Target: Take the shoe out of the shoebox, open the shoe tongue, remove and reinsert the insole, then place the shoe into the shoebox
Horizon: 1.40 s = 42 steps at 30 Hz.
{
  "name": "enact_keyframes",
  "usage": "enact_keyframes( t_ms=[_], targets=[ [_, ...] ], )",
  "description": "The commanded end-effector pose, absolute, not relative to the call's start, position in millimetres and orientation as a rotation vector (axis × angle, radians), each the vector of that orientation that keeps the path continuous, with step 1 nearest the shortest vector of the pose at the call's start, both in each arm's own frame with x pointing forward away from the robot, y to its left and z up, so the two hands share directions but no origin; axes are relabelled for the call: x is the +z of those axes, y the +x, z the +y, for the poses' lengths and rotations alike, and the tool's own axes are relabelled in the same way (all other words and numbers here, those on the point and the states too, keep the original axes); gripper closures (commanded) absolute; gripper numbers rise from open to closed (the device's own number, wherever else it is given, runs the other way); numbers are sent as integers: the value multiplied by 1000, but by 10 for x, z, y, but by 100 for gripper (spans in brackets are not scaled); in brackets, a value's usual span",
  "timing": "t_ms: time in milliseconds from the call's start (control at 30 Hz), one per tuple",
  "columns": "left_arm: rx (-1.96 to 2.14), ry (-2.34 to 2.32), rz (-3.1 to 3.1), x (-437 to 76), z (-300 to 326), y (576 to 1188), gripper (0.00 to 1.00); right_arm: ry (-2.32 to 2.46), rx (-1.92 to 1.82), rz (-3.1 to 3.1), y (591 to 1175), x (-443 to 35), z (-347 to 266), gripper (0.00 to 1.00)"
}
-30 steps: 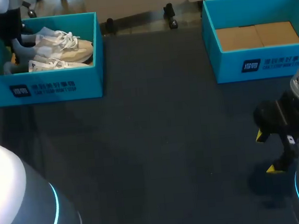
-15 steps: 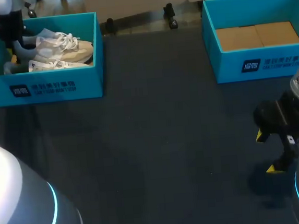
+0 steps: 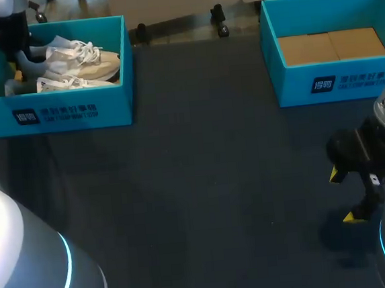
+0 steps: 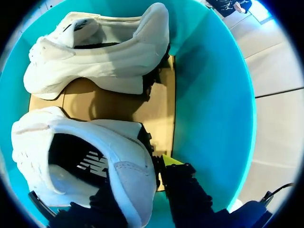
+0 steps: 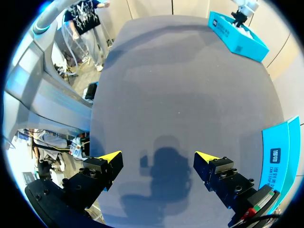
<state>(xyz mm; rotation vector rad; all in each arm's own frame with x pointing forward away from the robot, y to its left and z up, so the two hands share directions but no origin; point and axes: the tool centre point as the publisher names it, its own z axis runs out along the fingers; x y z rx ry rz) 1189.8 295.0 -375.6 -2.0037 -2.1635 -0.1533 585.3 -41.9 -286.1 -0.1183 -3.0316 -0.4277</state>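
A: Where is the shoe now?
B: It sits in the shoebox (image 3: 75, 112) at the far left of the table (image 3: 203, 183). It is the farther shoe of a pair. The other shoe (image 4: 95, 52) lies beside it on the cardboard floor (image 4: 118, 102).
A: Does the head view show your grip?
B: No. There my left arm (image 3: 11, 32) goes down into the left end of the box and hides the gripper. Only the left wrist view shows it. My left gripper (image 4: 135, 180) is at the heel, with one finger inside the shoe's opening and the yellow-tipped finger (image 4: 170, 160) outside. Both press on the heel wall.
A: And the right one?
B: My right gripper (image 5: 159, 156) hangs over the table in front of the second box (image 3: 322, 82). Its fingers are spread wide and hold nothing.
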Motion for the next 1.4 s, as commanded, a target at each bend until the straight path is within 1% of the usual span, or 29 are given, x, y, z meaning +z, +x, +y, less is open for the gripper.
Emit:
enact_keyframes(
  t_ms=[33,167,200,233,300,400,467,500,567,667,733,800,833,867,967,1000,1033,1067,1400],
  targets=[
    [-114,-1991,-2154,-3734,2974,11986,60,-117,-427,-3033,5847,-2871,-418,0],
    [-108,-1994,-2162,-3710,2969,11973,51,-117,-427,-3033,5847,-2871,-418,0],
    [-102,-1994,-2166,-3706,2967,11970,46,-117,-427,-3033,5847,-2871,-418,0],
    [-97,-1997,-2167,-3691,2961,11962,39,-117,-427,-3033,5847,-2871,-418,0],
    [-86,-2004,-2175,-3645,2950,11932,37,-117,-427,-3033,5847,-2871,-418,0],
    [-72,-2014,-2189,-3587,2936,11906,27,-117,-427,-3033,5847,-2871,-418,0],
    [-56,-2030,-2203,-3510,2921,11880,29,-117,-427,-3033,5847,-2871,-418,0],
    [-52,-2031,-2218,-3468,2918,11869,27,-117,-427,-3033,5847,-2871,-418,0],
    [-36,-2039,-2230,-3383,2909,11857,33,-117,-427,-3033,5847,-2871,-418,0],
    [-26,-2056,-2242,-3267,2894,11838,34,-117,-427,-3033,5847,-2871,-418,0],
    [-23,-2072,-2242,-3188,2892,11809,31,-117,-427,-3033,5847,-2871,-418,0],
    [-16,-2084,-2236,-3127,2893,11779,25,-117,-427,-3033,5847,-2871,-418,0],
    [-16,-2095,-2236,-3098,2893,11757,16,-117,-427,-3033,5847,-2871,-418,0],
    [-18,-2101,-2235,-3071,2893,11735,13,-117,-427,-3033,5847,-2871,-418,0],
    [-13,-2111,-2237,-2992,2896,11674,9,-117,-427,-3033,5847,-2871,-418,0],
    [-8,-2117,-2235,-2964,2899,11651,6,-117,-427,-3033,5847,-2871,-418,0],
    [-7,-2119,-2235,-2936,2900,11623,1,-117,-427,-3033,5847,-2871,-418,0],
    [-7,-2121,-2235,-2910,2900,11599,0,-117,-427,-3033,5847,-2871,-418,0],
    [21,-2154,-2240,-2619,2936,11276,0,-117,-427,-3033,5847,-2871,-418,0]
  ],
)
